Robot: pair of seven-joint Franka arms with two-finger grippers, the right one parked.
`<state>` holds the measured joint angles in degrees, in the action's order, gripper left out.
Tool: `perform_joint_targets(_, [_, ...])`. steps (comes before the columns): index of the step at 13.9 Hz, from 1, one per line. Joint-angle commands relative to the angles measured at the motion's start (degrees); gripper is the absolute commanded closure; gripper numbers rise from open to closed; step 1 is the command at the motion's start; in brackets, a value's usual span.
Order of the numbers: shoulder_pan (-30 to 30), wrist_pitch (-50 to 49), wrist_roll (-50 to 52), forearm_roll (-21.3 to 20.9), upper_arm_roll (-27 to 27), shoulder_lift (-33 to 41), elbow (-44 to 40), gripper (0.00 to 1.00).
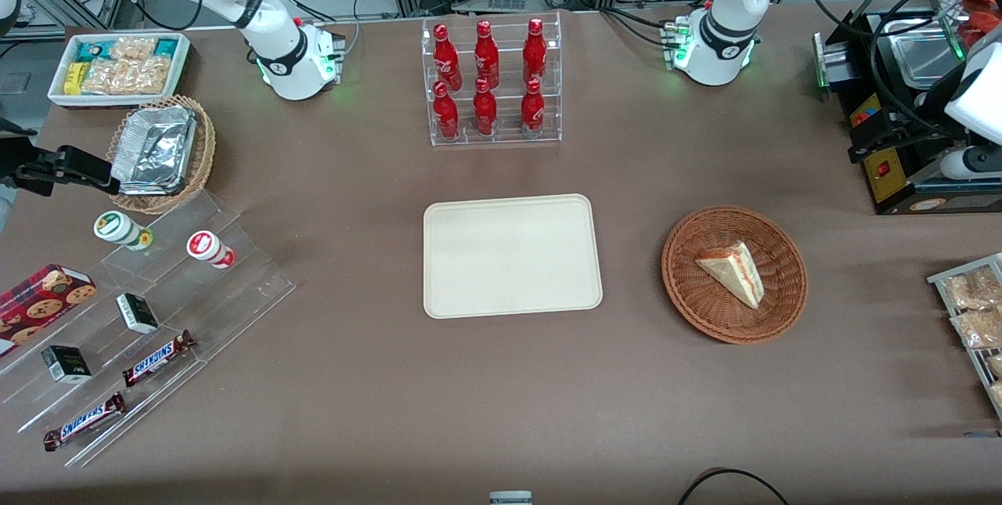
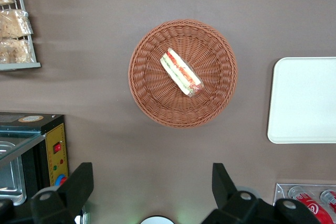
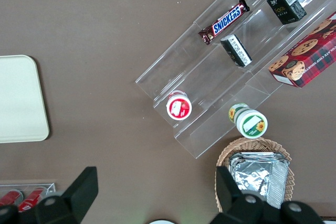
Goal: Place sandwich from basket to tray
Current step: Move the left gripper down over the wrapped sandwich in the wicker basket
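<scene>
**Sandwich waiting in the basket, reach not yet made**

While the sandwich (image 1: 732,272) lies untouched in the reddish-brown basket (image 1: 689,286), nothing of the transfer is done. It rests on one bread face, near the centre of the basket in the front view, its pointed end aimed at about ten o'clock and its striped red and green cut edge running along the side toward four o'clock. From the left wrist camera the sandwich (image 2: 181,72) shows that striped edge upward, near the middle of the basket (image 2: 152,98).

The gripper (image 2: 152,190) hangs high above the table, nearer the robot bases than the basket, with its two dark fingers (image 2: 77,183) spread wide and nothing between them. In the front view it is not clearly visible.

To do the reach well, I judge the arm should first centre over the wedge, then turn the wrist so the fingers close across the two bread faces or the short width, not along its length. Descent should stop before the fingertips press into the wicker, and the squeeze should be light, since soft bread probably crushes and the filling may slide out.

The tray (image 1: 513,256) sits bare at nine o'clock from the basket, well apart from it, so the carry is a straight sideways move. At about twelve o'clock from the tray stands a clear rack of red bottles (image 1: 491,81), well off that path.
</scene>
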<state>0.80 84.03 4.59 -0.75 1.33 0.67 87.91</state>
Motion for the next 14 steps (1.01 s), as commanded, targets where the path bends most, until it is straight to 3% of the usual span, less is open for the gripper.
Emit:
perform_joint_targets(1, [-0.89, -0.88, -0.99, 0.31, 0.6, 0.47, -0.2, 0.0])
perform_joint_targets(5, [-0.8, 1.12, -0.11, -0.04, 0.78, -1.2, 1.99, 0.0])
perform_joint_targets(7, [-0.63, 7.43, 2.25, -0.04, 1.13, -0.41, 8.3, 0.0])
perform_joint_targets(14, [-0.45, 35.01, 27.46, 0.22, 4.56, 2.4, 30.18, 0.0])
